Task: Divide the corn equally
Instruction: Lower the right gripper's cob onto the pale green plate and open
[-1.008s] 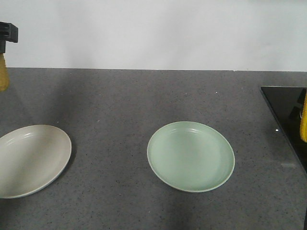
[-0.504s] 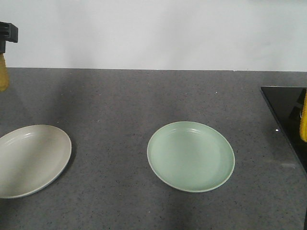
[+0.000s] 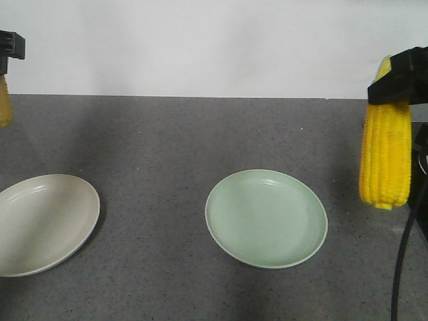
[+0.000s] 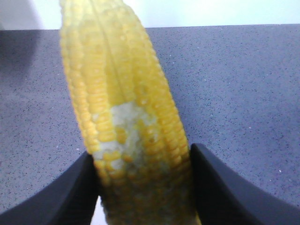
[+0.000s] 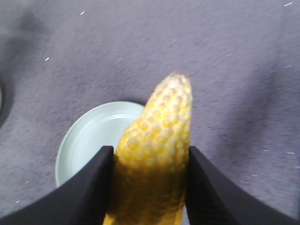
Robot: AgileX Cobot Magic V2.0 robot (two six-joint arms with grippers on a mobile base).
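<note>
right gripper (image 3: pixel 388 100) has swung in, clamped on corn (image 3: pixel 386 157) | left gripper (image 4: pixel 143 187) clamps corn too | step: carrying | next: lower onto green plate (image 3: pixel 266 219) below-left

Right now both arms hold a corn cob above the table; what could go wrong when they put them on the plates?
1. The right gripper grips its corn cob only near the top, so the long hanging cob may swing or slip.
2. That cob hangs to the right of the green plate, not over it; released early, it may land on the table.
3. Cobs are round: one may roll off the shallow cream plate.
</note>
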